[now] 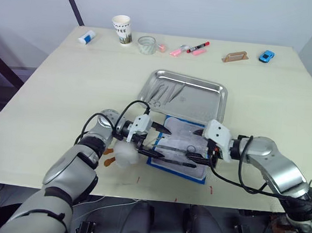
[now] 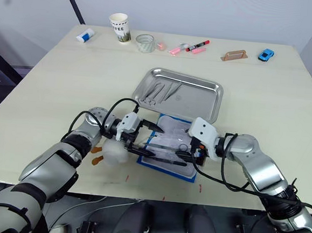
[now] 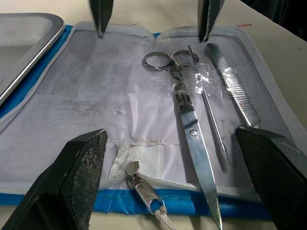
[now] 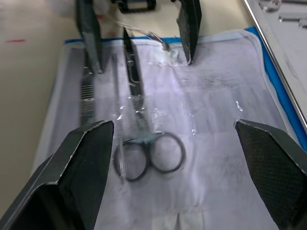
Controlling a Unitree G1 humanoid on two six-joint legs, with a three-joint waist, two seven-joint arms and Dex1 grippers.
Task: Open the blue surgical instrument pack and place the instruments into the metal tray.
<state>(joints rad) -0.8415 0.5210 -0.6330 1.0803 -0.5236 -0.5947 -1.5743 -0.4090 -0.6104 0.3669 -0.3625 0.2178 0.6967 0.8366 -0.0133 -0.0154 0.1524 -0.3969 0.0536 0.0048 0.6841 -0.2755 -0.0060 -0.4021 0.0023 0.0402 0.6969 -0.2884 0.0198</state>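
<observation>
A pale wooden surface stands before a white wall. The blue surgical instrument pack lies open at the near edge, touching the metal tray. Three instruments rest inside it: scissors, probe, scalpel handle. Left end effector and right end effector face each other over it, both spread wide, empty.

Silver-grey arms with black joints and looping black cables (white housings at the wrists); black, rough-textured fingers.

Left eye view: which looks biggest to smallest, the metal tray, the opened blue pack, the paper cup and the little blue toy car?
1. metal tray
2. blue surgical instrument pack, partly hidden by the end effectors, so less certain
3. paper cup
4. blue toy car

The cup and car sit farther from the camera.
</observation>
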